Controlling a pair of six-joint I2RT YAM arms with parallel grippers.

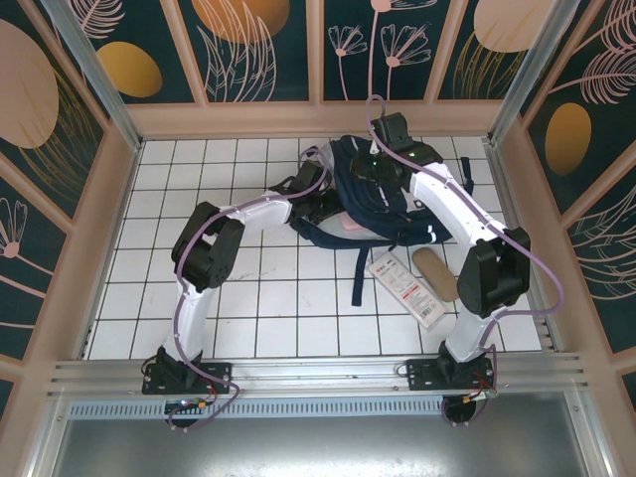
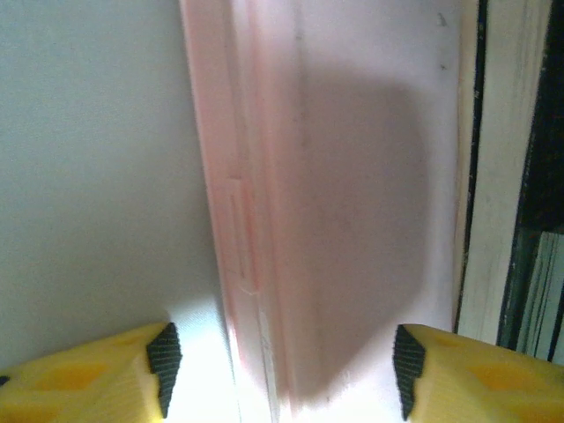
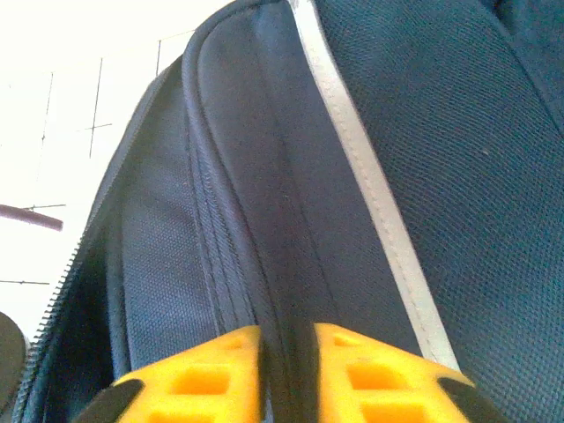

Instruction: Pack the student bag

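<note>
Right gripper [image 3: 286,352]: pinching a fold of the bag [image 3: 397,132]; arm reaches from its bent elbow over the bag's far end.
Left gripper [image 2: 282,352]: spread, pink case [image 2: 335,220] just ahead; arm bent, at the bag's left side.
Bag: far middle of the tabletop [image 1: 149,298].
Packet [image 1: 402,288]: white, red print unreadable.

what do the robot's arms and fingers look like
Both arms have white links with chunky black joints, the left arm and the right arm alike. A purple cable loops along each. The fingers are yellow plastic with black pads at the tips.
</note>
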